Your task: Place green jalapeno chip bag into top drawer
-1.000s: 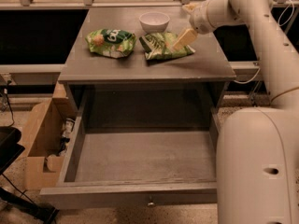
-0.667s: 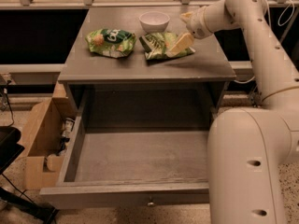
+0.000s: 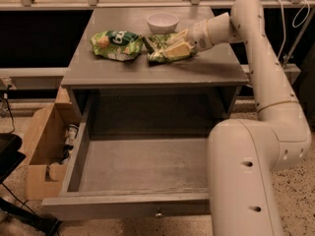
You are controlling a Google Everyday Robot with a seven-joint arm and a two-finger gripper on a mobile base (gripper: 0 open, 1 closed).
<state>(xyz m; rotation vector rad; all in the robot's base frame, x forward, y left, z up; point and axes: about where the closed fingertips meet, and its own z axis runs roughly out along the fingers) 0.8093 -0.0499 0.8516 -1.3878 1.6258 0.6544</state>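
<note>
Hand (image 3: 173,43) at upper centre of the frame, on the green jalapeno chip bag (image 3: 156,44) lying on the table (image 3: 147,72), grip cannot be told, top drawer (image 3: 128,205) standing open below, another green bag (image 3: 116,44) left, white bowl (image 3: 162,21) behind.

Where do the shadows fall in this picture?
Camera view: warm, dim light; the arm shadows the tabletop beside the gripper, which sits at the green jalapeno chip bag; the top drawer is darkest at its back, under the tabletop.
</note>
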